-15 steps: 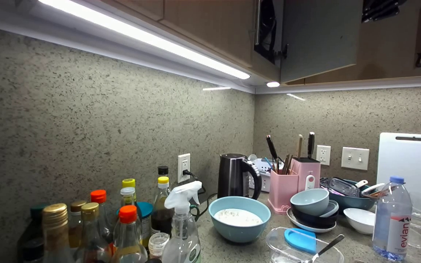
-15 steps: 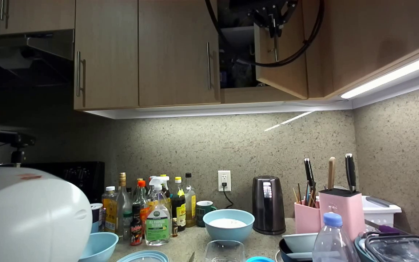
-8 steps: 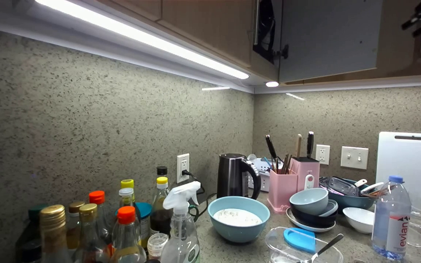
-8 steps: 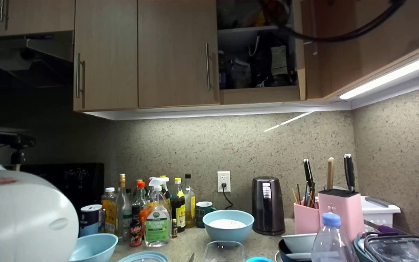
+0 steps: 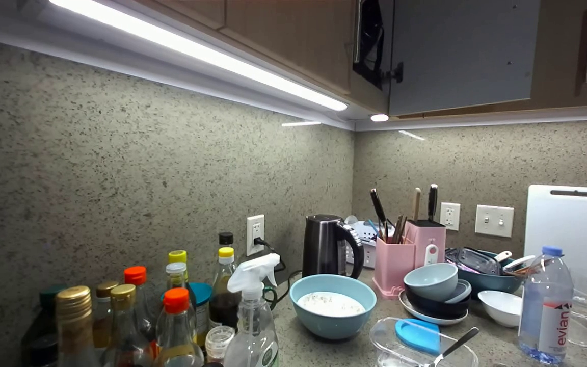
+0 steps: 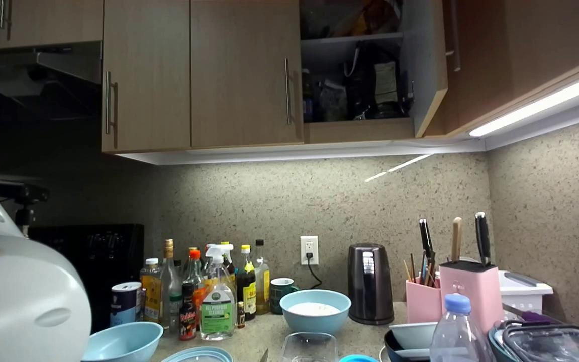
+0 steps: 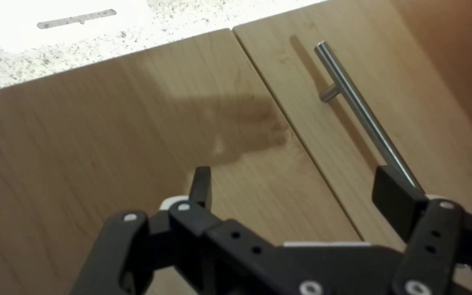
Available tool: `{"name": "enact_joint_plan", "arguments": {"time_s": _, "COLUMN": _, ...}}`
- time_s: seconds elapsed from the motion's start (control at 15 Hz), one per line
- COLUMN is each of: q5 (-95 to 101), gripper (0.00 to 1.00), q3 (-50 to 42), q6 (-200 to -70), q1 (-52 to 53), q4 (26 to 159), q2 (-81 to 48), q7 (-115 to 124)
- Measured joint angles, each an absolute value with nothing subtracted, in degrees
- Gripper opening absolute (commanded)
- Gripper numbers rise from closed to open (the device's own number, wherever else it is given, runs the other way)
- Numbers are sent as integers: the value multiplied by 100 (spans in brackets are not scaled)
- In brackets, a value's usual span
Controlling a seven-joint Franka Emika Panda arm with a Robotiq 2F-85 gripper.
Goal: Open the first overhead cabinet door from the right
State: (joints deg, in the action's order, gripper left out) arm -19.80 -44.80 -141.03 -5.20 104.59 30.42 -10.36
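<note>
The overhead cabinet door (image 6: 430,65) at the right end of the back wall stands swung wide. Its pale inner face shows in both exterior views, and its bar handle (image 6: 455,35) hangs free on the outer side. Behind it, the cabinet inside (image 6: 352,83) holds a shelf with dark bags. My gripper (image 7: 295,176) shows only in the wrist view, which is upside down. It is open, nothing between its fingers, before two shut doors of the adjoining wall. A bar handle (image 7: 367,114) on one of those doors runs behind one finger (image 7: 400,200).
Two shut doors with handles (image 6: 288,90) sit left of the opening. Below on the counter stand bottles, a spray bottle (image 6: 219,301), a blue bowl (image 6: 316,319), a kettle (image 6: 371,284), a pink knife block (image 6: 472,286) and a water bottle (image 5: 547,306). The white arm (image 6: 23,301) fills the lower left.
The door has swung further out to the right, showing the cabinet's inside. My gripper was at its handle a second ago; it has come away and left both exterior views.
</note>
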Motion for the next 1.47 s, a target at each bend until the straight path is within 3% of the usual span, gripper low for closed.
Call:
{"name": "enact_joint_plan", "arguments": {"time_s": 0.47, "q5": -1980, "gripper": 100, "q3": -4383, "q6": -14146, "q1": -561, "q4": 10383, "q2": 2864, "q7": -960}}
{"name": "enact_joint_plan", "arguments": {"time_s": 1.0, "q5": -1640, "gripper": 100, "q3": -2692, "q6": -13921, "q1": -520, "q4": 10932, "q2": 3914, "q7": -1463}}
{"name": "enact_joint_plan", "arguments": {"time_s": 1.47, "q5": -1219, "gripper": 100, "q3": -2106, "q6": -12913, "q1": 13, "q4": 11364, "q2": 4648, "q7": -2016}}
